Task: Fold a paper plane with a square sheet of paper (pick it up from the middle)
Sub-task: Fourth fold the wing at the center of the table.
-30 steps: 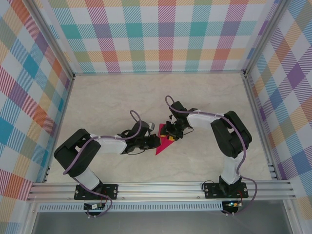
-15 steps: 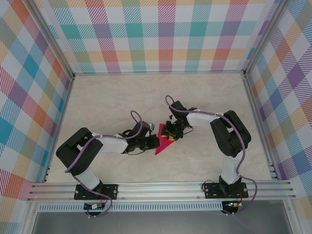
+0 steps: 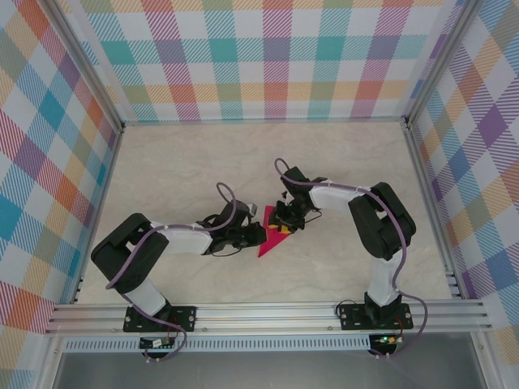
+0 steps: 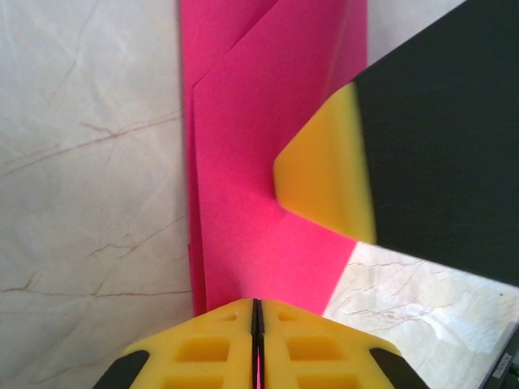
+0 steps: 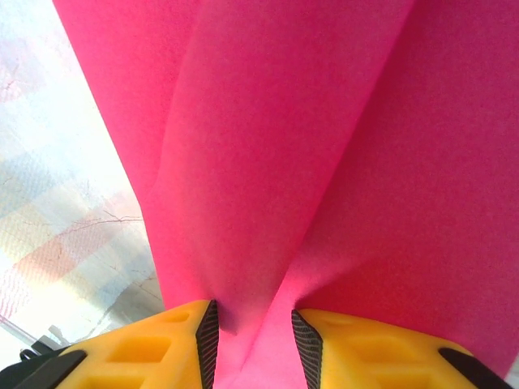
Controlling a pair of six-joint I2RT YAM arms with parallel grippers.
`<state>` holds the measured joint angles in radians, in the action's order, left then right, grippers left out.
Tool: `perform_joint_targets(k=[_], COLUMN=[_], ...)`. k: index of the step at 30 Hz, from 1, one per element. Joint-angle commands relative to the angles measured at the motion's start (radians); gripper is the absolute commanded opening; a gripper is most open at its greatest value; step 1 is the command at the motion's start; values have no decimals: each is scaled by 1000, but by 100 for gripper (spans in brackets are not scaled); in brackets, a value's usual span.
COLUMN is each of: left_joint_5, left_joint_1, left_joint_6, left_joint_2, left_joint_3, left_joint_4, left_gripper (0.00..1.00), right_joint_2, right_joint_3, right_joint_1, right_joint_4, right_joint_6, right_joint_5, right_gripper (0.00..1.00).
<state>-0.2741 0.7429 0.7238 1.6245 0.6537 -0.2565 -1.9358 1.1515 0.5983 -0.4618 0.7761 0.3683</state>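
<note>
The magenta-pink paper plane [image 3: 270, 241] lies folded as a narrow pointed shape at the middle of the table, its tip toward the near edge. My left gripper [image 3: 256, 236] comes in from the left and is shut on the paper plane's [image 4: 259, 203] near edge, the yellow fingers [image 4: 211, 348] pressed together. My right gripper [image 3: 283, 224] comes in from the upper right. Its jaws stand a little apart, with a raised fold of the paper plane [image 5: 268, 162] lying between the ribbed pads [image 5: 208, 331]. One right finger [image 4: 324, 174] presses on the sheet in the left wrist view.
The marble-patterned table [image 3: 186, 170] is ringed by plaid walls and aluminium rails [image 3: 268, 312] along the near edge. Both arms' forearms lie low over the table centre, with purple cables looping above them.
</note>
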Motion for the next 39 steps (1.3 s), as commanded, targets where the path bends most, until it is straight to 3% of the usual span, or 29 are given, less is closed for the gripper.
perform_joint_targets(k=[1, 16, 28, 39], left_joint_5=[35, 123, 6, 21], left_joint_1=[-8, -10, -10, -10], left_joint_6=[20, 66, 56, 47], left_joint_2=[-60, -53, 11, 61], left_joint_3=[7, -5, 15, 26], left_joint_4=[-12, -33, -80, -43], left_gripper=[11, 8, 7, 6], right_joint_2=[-153, -171, -193, -203], right_joint_3=[-66, -54, -32, -36], right_joint_1=[11, 12, 14, 14], right_joint_4=[-23, -36, -49, -46], right_joint_6=[-26, -30, -40, -33], right_joint_5=[-173, -177, -168, -167], right_gripper=[36, 33, 37, 37])
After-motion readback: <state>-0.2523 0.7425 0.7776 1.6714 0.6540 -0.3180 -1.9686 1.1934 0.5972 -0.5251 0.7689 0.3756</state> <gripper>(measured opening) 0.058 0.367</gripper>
